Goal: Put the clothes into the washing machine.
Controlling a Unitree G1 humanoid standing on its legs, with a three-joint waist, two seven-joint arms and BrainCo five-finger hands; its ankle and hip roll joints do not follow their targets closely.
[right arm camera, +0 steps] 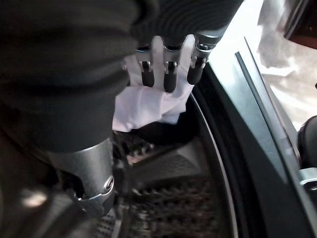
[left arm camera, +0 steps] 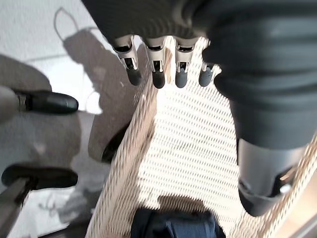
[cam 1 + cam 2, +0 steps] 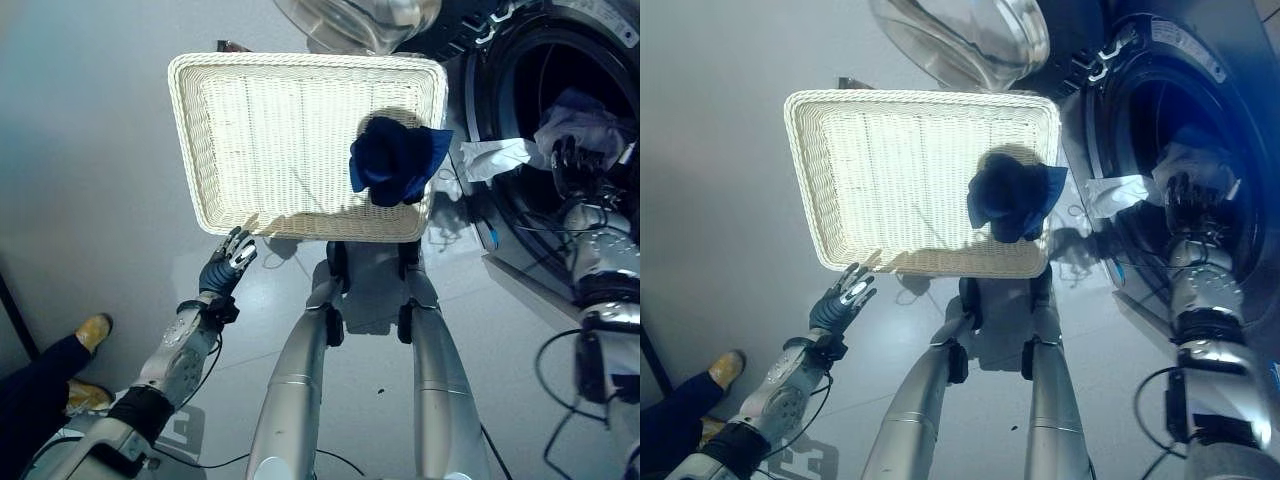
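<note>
White garment (image 3: 580,125), at the washing machine (image 3: 520,70) drum mouth under the right hand (image 3: 572,165) with straight, unclenched fingers: push deep, sleeve trailing over rim toward the basket (image 3: 200,130).

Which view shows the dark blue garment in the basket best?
The left eye view: the dark blue garment lies whole at the white wicker basket's edge nearest the washing machine. The right eye view shows it similarly; the left wrist view catches just an edge.

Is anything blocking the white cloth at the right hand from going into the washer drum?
Nothing visible: the right hand has the white cloth at the open washer drum, door swung aside.
</note>
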